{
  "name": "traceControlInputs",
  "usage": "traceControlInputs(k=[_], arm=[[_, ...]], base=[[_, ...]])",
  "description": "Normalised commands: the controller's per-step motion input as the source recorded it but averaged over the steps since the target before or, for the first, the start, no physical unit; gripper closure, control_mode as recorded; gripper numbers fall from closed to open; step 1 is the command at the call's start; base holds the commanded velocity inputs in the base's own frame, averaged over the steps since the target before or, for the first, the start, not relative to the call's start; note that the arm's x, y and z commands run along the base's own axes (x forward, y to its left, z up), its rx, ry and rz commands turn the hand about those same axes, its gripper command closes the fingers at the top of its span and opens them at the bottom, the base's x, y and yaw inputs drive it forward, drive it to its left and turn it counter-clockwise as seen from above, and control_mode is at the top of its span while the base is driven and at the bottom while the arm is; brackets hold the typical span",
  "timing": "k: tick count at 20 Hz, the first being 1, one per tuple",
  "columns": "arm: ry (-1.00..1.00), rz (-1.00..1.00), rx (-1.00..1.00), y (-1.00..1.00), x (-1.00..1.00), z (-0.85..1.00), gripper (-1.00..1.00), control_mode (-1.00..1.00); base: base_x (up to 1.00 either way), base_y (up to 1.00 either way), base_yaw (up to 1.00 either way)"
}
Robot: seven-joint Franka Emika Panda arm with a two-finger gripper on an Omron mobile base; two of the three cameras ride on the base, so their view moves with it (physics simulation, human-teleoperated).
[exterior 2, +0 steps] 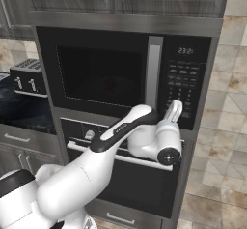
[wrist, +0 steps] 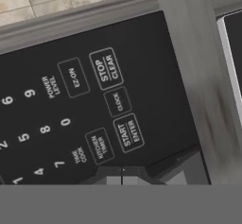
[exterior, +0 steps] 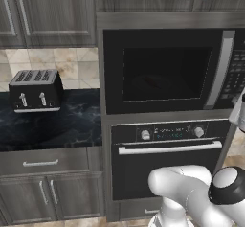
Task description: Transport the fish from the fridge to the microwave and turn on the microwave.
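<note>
The microwave (exterior: pixel 162 73) (exterior 2: pixel 101 73) is a black built-in box, its door shut and its long grey handle (exterior 2: pixel 153 73) upright beside the button panel (exterior 2: pixel 183 85). Through the dark window a faint reddish spot (exterior 2: pixel 111 84) shows inside; I cannot tell whether it is the fish. My gripper (exterior 2: pixel 175 106) is shut and empty, its tips against the lower part of the panel. In the hand view the closed fingertips (wrist: pixel 122 178) sit just below the START ENTER button (wrist: pixel 128 132). The fridge is out of view.
A black oven (exterior: pixel 167 164) with knobs and a horizontal handle (exterior: pixel 170 148) sits right under the microwave. A black toaster (exterior: pixel 36 90) stands on the dark counter (exterior: pixel 52 125) to the left. Dark wooden cabinets (exterior: pixel 48 10) hang above, drawers (exterior: pixel 40 163) below.
</note>
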Motion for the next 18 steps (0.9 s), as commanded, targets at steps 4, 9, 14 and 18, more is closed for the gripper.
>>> traceControlInputs(k=[4, 9, 14, 18], arm=[[0.0, 0.0, 0.0, -0.03, 0.08, 0.0, 1.0, -1.0], [0.0, 0.0, 0.0, 0.0, 0.12, -0.01, 1.0, -1.0], [0.0, 0.0, 0.0, 0.0, 0.16, -0.14, 1.0, -1.0], [0.0, 0.0, 0.0, 0.0, 0.13, -0.16, 1.0, -1.0]], base=[[0.0, 0.0, 0.0], [0.0, 0.0, 0.0], [0.0, 0.0, 0.0], [0.0, 0.0, 0.0]])
